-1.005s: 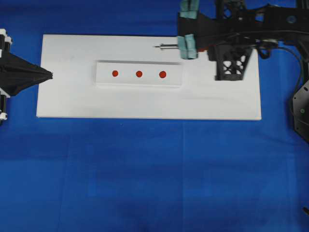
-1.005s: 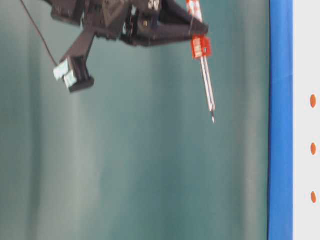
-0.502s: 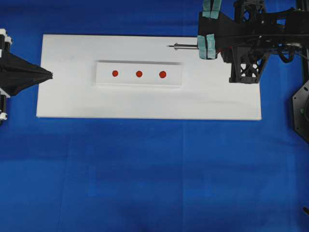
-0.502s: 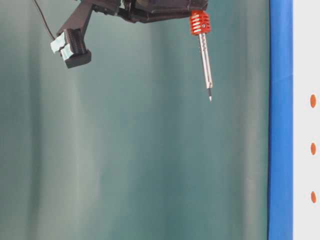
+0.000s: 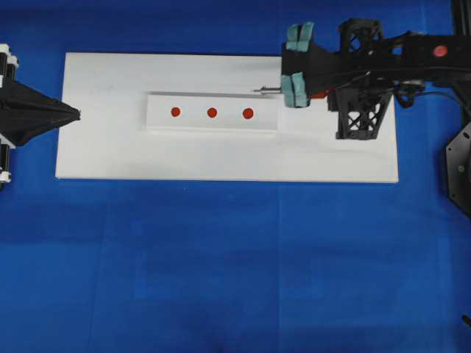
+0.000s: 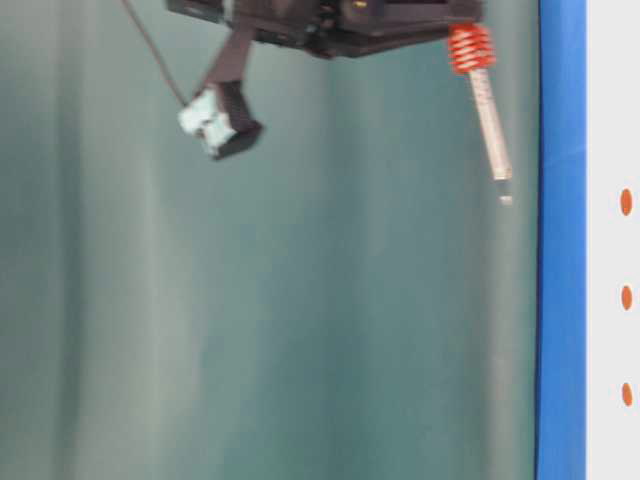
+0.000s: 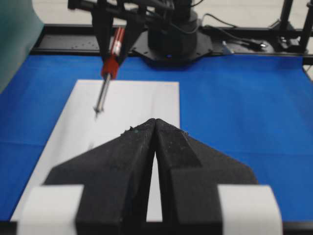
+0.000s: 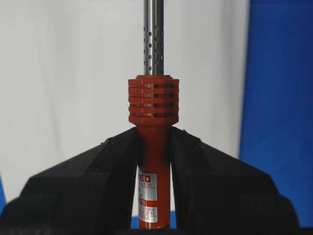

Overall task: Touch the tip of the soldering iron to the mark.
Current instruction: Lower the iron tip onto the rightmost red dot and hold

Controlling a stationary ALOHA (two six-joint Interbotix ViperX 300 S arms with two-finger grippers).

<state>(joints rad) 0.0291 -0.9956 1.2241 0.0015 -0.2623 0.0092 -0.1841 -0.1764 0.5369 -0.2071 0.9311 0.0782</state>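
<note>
Soldering iron point(image 8: 153, 161) clamped by its orange-red handle between my right gripper point(image 5: 296, 68) fingers; jaws tight on it in the wrist view. Shaft runs out ahead of the fingers toward 9 o'clock in the overhead view. Tip point(image 5: 257, 90) sits over the far edge of the white block point(image 5: 162, 121), near its right-hand end. Table-level view shows tip point(image 6: 506, 199) off the surface, air beneath it.

Mark point(image 5: 212, 112), right-hand of three red dots on the block, lies at roughly 6 o'clock from the tip in the overhead view. Right-hand dot point(image 5: 248, 113) is nearest, just off the tip's line. Long axis of the iron runs nearly parallel to the row of dots, so I judge the coming move to be a small shift across that axis toward 6 o'clock, then down.

Left gripper point(image 5: 70, 115) pressed together, holding nothing, parked at the white board's point(image 5: 331, 158) left edge, farther from the mark than my right.
</note>
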